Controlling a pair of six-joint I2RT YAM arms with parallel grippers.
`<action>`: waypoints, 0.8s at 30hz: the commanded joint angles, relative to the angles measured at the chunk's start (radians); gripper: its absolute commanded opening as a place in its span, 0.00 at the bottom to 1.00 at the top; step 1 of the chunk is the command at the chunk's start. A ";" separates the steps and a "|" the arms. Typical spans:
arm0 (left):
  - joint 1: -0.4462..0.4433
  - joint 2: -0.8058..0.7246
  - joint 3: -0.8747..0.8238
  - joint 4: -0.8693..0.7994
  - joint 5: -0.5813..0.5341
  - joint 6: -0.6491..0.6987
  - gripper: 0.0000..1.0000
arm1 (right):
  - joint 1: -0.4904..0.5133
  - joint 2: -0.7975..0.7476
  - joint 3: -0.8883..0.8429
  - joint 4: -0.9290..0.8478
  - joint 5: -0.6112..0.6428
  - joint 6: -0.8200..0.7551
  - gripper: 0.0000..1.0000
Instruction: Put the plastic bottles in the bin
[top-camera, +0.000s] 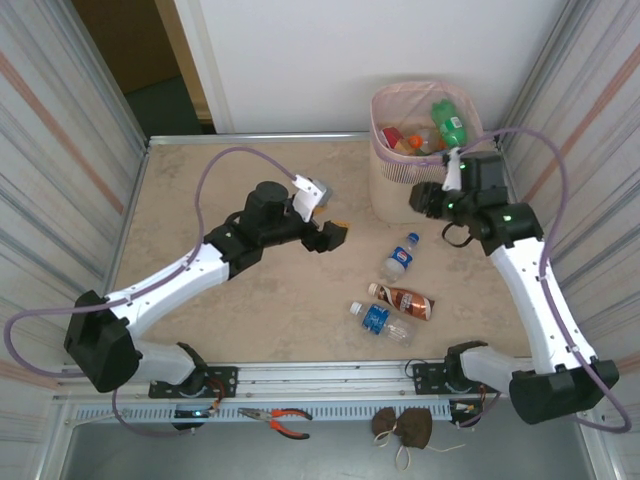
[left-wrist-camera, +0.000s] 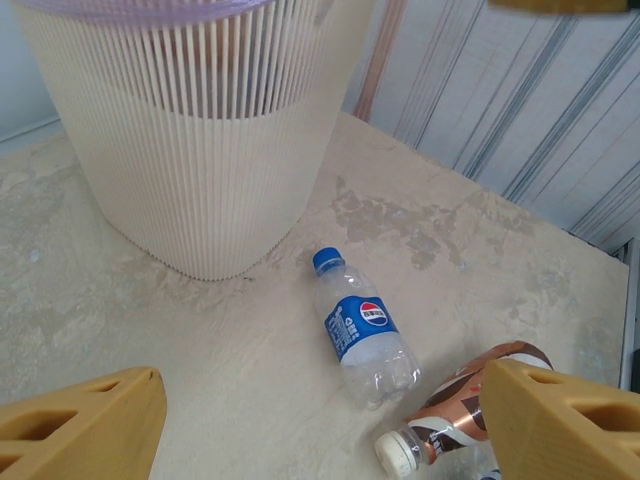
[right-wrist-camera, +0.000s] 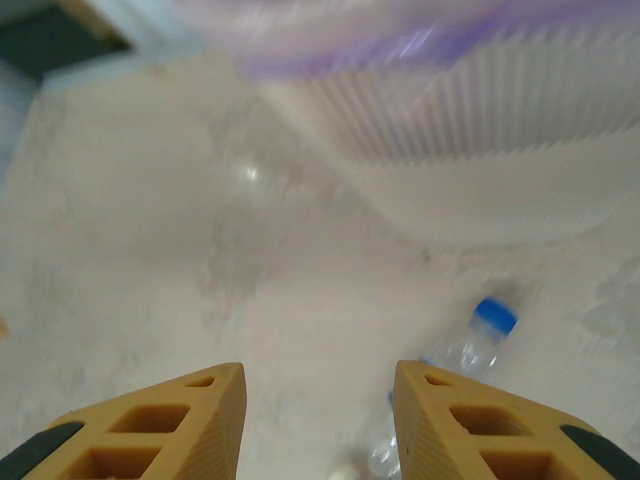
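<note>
Clear plastic with a blue cap and blue label: the blue-capped bottle (left-wrist-camera: 362, 335) lies flat on the table (left-wrist-camera: 200, 330), cap toward the bin (left-wrist-camera: 200, 150), near its foot but not touching. The brown bottle (left-wrist-camera: 470, 400) lies just beside its base end, and a third bottle (top-camera: 380, 321) sits nearer the arm bases. So three are left out, with a green bottle (top-camera: 450, 124) and a few others already in the bin. The left gripper (left-wrist-camera: 320, 400) hangs to the left of the blue-capped one, jaws wide apart and empty. They stand well short of the bottle, not either side of it. My read is that this is the right arm's approach to a pick. Move over the bottle first and centre on the label band, not the neck, since thin plastic will squash and roll. Watch the far finger, because the brown bottle's white cap is close and a nudge could shove both. Close gently, lift clear of the rim, and release over the middle. The right gripper (right-wrist-camera: 318, 385) hovers by the bin wall, jaws narrowly parted with nothing between them. Keep the left arm out of its path to the bin.
</note>
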 joint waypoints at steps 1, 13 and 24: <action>0.050 -0.066 -0.032 -0.024 0.033 -0.044 0.82 | 0.103 0.002 -0.019 -0.098 0.051 -0.057 0.42; 0.356 -0.238 -0.087 -0.224 0.166 -0.122 0.80 | 0.493 0.240 -0.012 -0.234 0.188 -0.180 0.46; 0.702 -0.323 -0.103 -0.377 0.365 -0.073 0.80 | 0.661 0.532 0.037 -0.324 0.256 -0.233 0.53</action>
